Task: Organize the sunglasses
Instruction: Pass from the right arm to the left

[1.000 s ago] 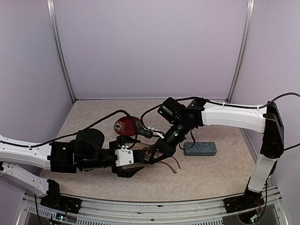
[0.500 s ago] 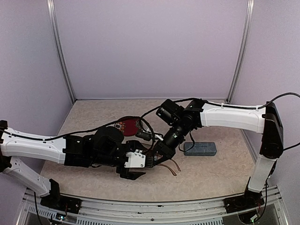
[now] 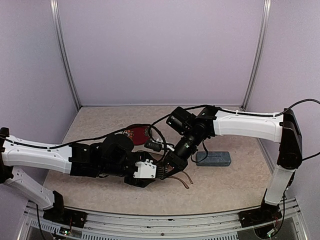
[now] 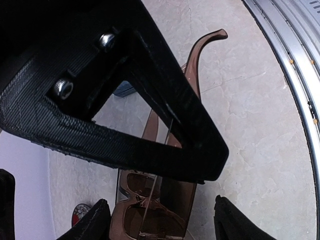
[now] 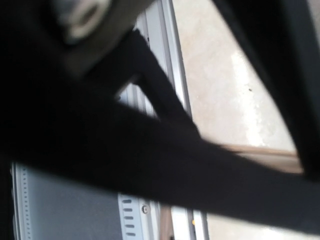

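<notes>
Black left claw [image 3: 161, 172]: jaws apart, straddling the front of the reddish-brown sunglasses [image 4: 145, 220], low centre of the left wrist view; nothing gripped yet
Right claw [image 3: 169, 167]: closed tight just above the same pair, centre of the top view; whether it pinches a thin arm, I cannot tell
Sunglasses: arms reach toward the top of the wrist view, over the bench [image 4: 250, 125]
Step, as I judge: close on the frame's outer edges, not the lenses; squeeze gently; hold it level; steer wide of the grey-blue case [image 3: 213, 159] at centre right
</notes>
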Robot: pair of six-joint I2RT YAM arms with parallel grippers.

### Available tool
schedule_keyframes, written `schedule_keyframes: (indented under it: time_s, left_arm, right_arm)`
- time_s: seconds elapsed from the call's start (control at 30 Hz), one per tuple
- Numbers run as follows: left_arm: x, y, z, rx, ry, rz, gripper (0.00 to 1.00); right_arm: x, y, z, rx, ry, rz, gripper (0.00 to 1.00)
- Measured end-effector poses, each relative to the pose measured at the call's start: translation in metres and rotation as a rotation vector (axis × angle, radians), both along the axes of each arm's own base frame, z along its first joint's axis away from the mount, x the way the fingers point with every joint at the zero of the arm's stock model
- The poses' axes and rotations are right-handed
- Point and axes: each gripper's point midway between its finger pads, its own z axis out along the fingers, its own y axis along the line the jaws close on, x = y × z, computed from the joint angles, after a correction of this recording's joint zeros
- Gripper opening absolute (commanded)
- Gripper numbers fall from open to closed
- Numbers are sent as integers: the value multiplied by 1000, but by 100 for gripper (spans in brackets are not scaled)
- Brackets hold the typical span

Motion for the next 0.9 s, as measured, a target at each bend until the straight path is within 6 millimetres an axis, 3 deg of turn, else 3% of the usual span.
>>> schedule_keyframes:
  time_s: [0.53, 0.73, 0.9]
  left_arm:
    - [7, 0, -2, 18, -30, 22, 38]
    - [7, 1, -3, 19, -28, 26, 34]
    - [7, 4, -6, 19, -16, 42, 31]
  right_arm:
    - [-4, -1, -1, 0, 15, 11, 1]
    - [-5, -1, -1, 6, 16, 17, 23]
    - [-4, -1, -3, 9, 9, 18, 50]
